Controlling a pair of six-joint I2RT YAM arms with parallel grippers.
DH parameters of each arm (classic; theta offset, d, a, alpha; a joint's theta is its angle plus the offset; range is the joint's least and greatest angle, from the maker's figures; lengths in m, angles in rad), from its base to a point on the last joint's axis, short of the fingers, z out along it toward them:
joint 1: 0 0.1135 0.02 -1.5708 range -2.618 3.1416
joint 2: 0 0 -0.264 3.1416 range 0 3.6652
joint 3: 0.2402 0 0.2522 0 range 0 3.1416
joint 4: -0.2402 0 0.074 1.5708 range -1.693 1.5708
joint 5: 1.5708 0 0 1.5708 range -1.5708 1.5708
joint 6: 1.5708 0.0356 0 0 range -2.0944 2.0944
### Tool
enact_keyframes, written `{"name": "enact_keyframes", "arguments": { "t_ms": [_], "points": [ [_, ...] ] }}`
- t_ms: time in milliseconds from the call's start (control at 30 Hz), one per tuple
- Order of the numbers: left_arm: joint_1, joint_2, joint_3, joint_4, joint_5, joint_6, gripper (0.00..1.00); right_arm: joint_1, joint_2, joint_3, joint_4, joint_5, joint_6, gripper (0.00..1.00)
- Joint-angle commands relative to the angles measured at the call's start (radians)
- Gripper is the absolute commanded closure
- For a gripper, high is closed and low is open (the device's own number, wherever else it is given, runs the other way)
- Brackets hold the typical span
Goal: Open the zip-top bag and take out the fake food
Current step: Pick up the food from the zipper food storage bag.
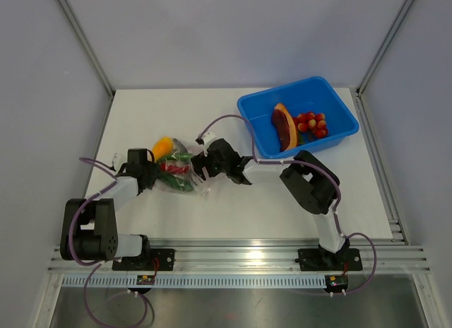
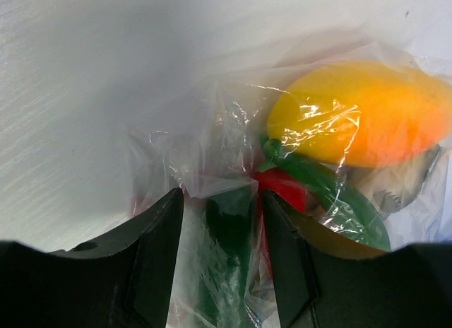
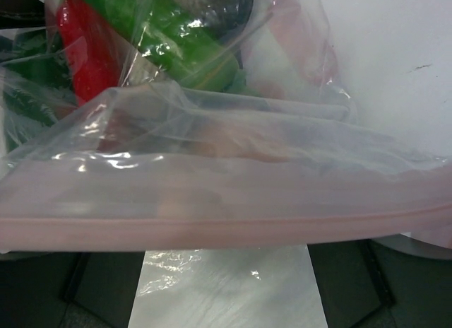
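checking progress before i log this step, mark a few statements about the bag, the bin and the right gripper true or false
1. The blue bin holds an orange-brown wedge and red tomatoes. True.
2. The yellow fruit lies in the bin. False: it is inside the zip-top bag.
3. The right gripper is open, by the bag's pink zip strip. True.
4. The bag is empty. False: a green piece and a red piece also show inside.

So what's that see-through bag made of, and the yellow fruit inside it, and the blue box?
The bag looks like thin clear plastic: it crinkles and glints. The yellow fruit seems smooth plastic, though the film blurs it. The blue box looks like glossy moulded plastic, evenly coloured.
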Motion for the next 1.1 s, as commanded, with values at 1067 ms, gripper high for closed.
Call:
{"name": "enact_keyframes", "arguments": {
  "t_ms": [1067],
  "points": [
    [-0.098,0.025,-0.010,0.039,0.062,0.054,0.51,0.020,0.084,0.027,0.221,0.179,0.063,0.16]
  ]
}}
